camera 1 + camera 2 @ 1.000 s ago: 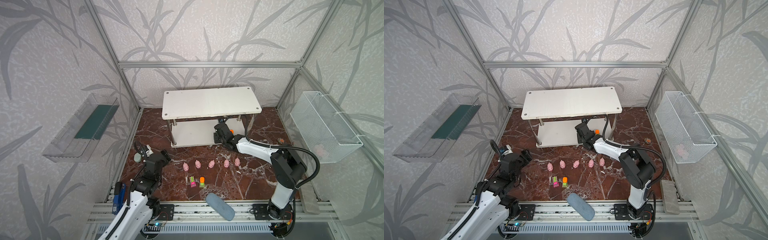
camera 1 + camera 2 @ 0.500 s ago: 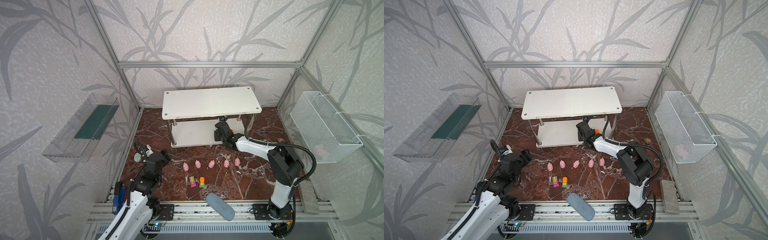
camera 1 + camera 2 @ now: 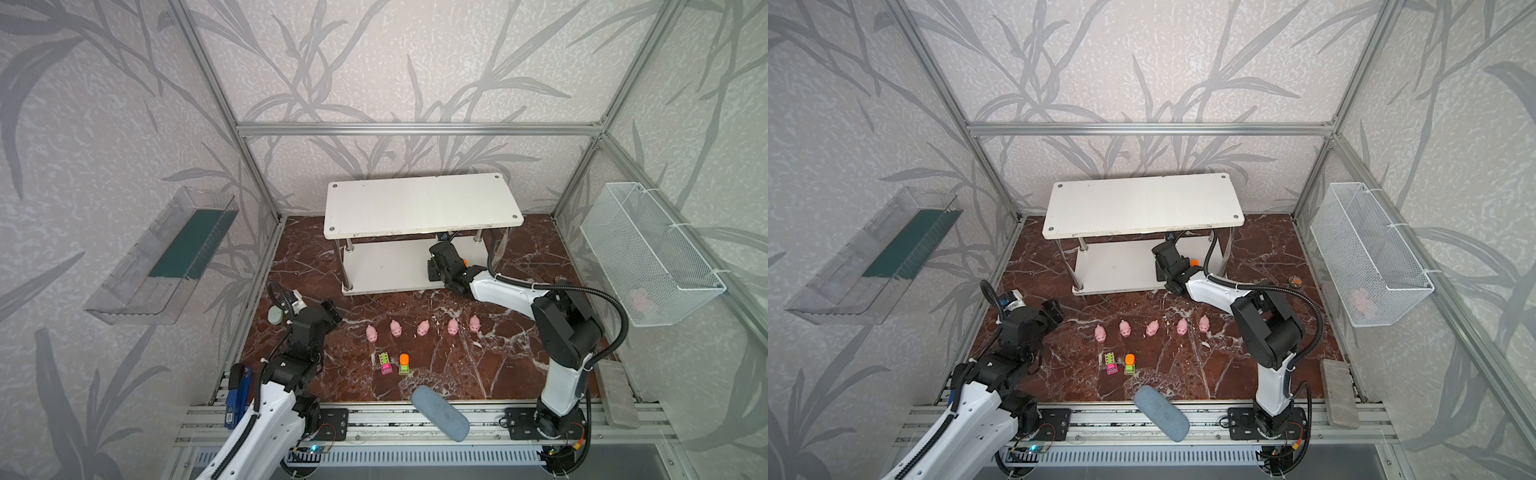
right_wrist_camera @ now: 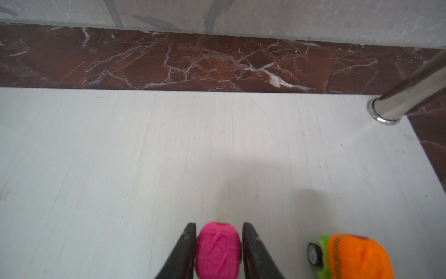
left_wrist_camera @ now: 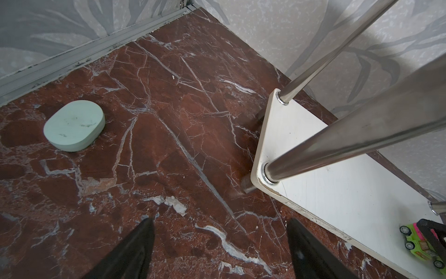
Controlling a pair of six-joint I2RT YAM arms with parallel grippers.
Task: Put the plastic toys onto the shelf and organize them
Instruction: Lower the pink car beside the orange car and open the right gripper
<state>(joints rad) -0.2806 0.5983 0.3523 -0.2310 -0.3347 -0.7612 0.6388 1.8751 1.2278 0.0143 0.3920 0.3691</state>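
Pink-topped truck (image 4: 218, 248) sits on the shelf (image 4: 120, 157), lower board, between the right gripper (image 4: 217, 224) and its narrowly parted jaws; grip unclear.

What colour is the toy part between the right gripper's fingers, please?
Bright pink toy part; the right wrist view shows it best.

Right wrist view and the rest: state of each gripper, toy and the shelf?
Left gripper: open, empty.
Right gripper: jaws flank pink-topped truck on lower board; grip unclear.
Orange-topped truck: on lower board.
Pigs: five on floor.
Floor trucks: two, side by side.
Shelf: top board bare.
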